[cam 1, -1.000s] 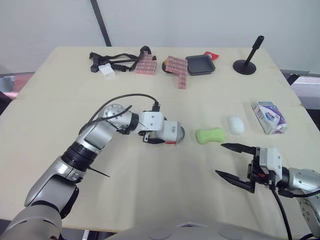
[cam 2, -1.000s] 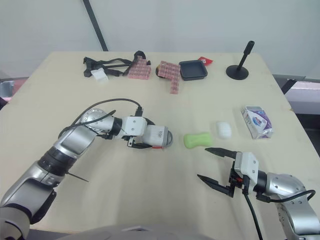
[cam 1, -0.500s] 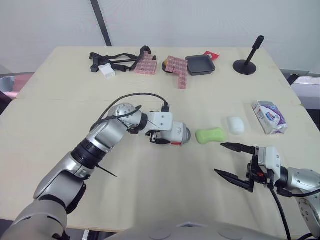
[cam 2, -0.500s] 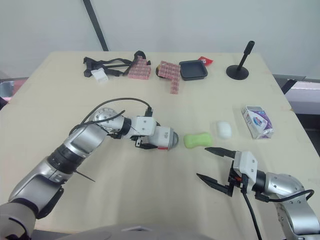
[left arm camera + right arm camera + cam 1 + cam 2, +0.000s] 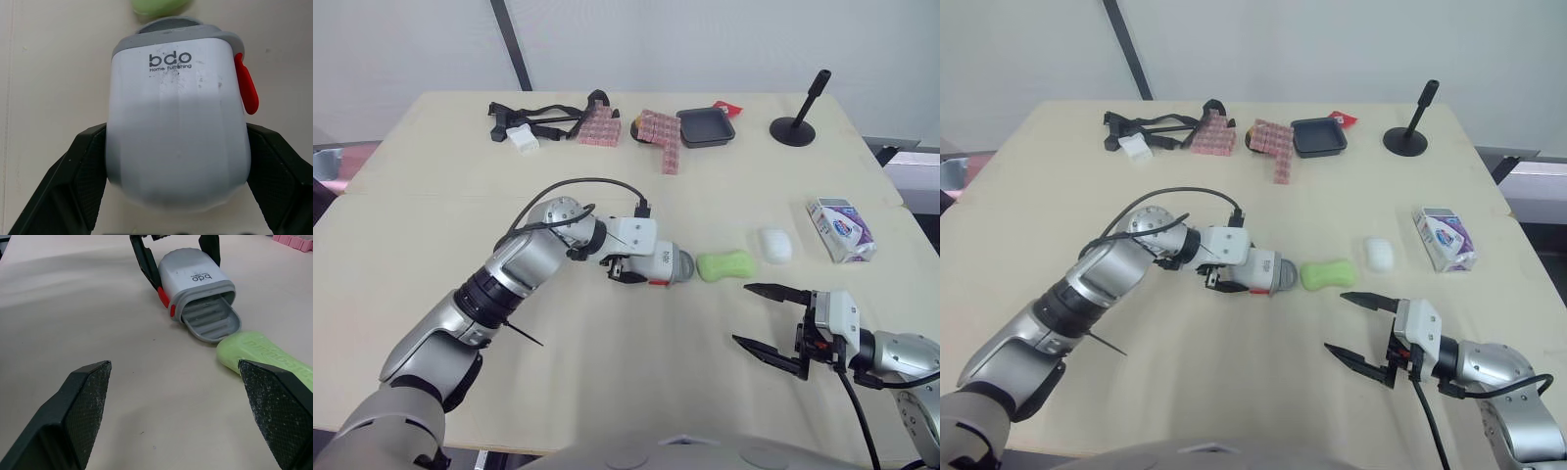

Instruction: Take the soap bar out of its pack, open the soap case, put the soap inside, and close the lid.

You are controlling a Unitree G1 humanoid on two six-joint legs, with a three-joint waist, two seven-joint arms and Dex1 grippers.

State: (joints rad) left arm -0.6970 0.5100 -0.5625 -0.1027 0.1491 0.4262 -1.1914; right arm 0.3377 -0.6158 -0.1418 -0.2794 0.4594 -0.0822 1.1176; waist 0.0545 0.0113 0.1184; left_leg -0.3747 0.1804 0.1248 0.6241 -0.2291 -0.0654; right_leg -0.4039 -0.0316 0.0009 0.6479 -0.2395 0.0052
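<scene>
My left gripper (image 5: 628, 265) is shut on the white soap case (image 5: 651, 261), which lies on its side at the table's middle. The case has a red latch, and its grey open end (image 5: 211, 321) points at the green soap bar (image 5: 725, 265) and touches or nearly touches it. In the left wrist view the black fingers (image 5: 82, 178) clamp both sides of the case (image 5: 178, 122). My right gripper (image 5: 771, 323) stands open near the front right edge, short of the soap (image 5: 266, 360), holding nothing. The purple-and-white soap pack (image 5: 841, 229) lies at the right.
A small white oval piece (image 5: 774, 245) lies just right of the soap. Along the far edge are black straps (image 5: 536, 122), pink block stacks (image 5: 659, 135), a black tray (image 5: 706, 127) and a black stand (image 5: 796, 125).
My left gripper has carried the soap case to the right, closing the gap to the green soap bar. The right gripper has hardly moved.
</scene>
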